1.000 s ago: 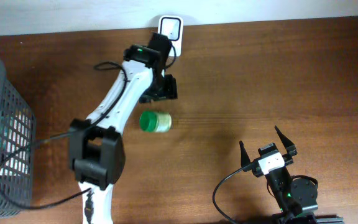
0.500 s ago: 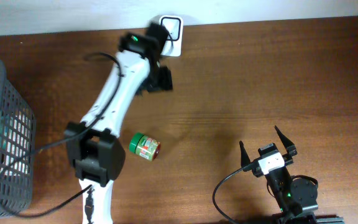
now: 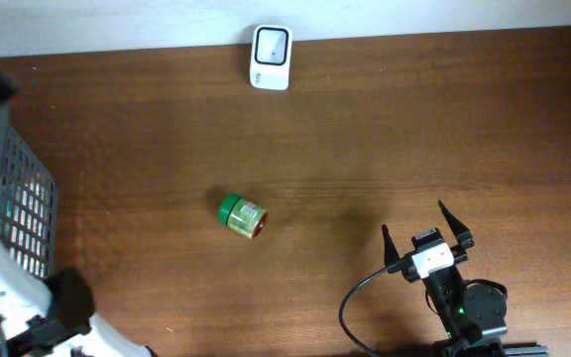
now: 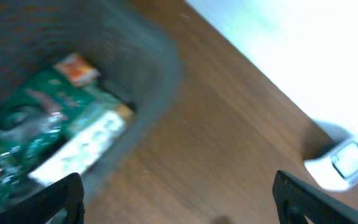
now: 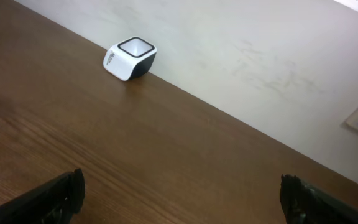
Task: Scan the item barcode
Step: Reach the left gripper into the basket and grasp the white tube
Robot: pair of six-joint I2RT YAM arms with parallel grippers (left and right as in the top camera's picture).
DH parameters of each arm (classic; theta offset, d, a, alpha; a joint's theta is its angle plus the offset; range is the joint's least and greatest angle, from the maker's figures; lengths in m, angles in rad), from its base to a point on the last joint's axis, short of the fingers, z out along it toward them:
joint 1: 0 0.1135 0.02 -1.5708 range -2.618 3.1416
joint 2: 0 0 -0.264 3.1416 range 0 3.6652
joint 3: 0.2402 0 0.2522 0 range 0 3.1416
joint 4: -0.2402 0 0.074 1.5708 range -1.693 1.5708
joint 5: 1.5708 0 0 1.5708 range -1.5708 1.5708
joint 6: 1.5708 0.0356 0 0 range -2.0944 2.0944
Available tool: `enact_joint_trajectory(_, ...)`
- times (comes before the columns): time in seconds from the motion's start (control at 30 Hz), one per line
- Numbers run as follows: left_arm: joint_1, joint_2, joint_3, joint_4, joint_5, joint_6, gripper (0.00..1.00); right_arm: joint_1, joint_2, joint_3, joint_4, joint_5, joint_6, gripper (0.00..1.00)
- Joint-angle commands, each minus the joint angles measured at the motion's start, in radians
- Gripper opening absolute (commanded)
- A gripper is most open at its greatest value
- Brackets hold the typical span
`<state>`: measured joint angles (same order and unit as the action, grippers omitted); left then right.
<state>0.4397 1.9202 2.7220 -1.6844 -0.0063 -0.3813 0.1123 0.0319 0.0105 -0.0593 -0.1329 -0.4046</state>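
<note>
The left gripper [image 4: 179, 202] is held spread and empty at the basket [image 3: 23, 213], at 9 o'clock, probably to fetch an item; the right gripper [image 5: 182, 193] is parked at 5 o'clock, also spread.

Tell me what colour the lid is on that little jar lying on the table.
The jar has a green lid, clearest in the overhead view.

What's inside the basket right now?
Packaged goods: a green packet, a white box and an orange-topped item. The basket wall and blur hide anything deeper.
</note>
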Motion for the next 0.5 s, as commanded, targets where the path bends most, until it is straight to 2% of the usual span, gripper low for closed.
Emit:
enact_joint_trajectory(0.0, 0.208, 0.003, -0.095, -0.004, 0.167, 0.043, 0.95, 0.005, -0.004, -0.005, -0.006, -0.012, -0.006, 0.99)
enact_joint_trajectory(0.07, 0.311, 0.003, -0.213, -0.004, 0.177, 0.043, 0.94, 0.005, -0.004, -0.005, -0.006, -0.012, -0.006, 0.98)
enact_joint_trajectory(0.23, 0.462, 0.003, -0.507, 0.066, 0.175, 0.047, 0.9, 0.005, -0.004, -0.005, -0.005, -0.012, -0.006, 0.98)
enact_joint_trajectory(0.4, 0.498, 0.003, -0.772, 0.224, 0.186, 0.135, 0.87, 0.005, -0.004, -0.005, -0.005, -0.012, -0.006, 0.99)
enact_joint_trajectory(0.47, 0.498, 0.003, -0.873, 0.327, 0.202, 0.205, 0.88, 0.005, -0.004, -0.005, -0.005, -0.012, -0.006, 0.98)
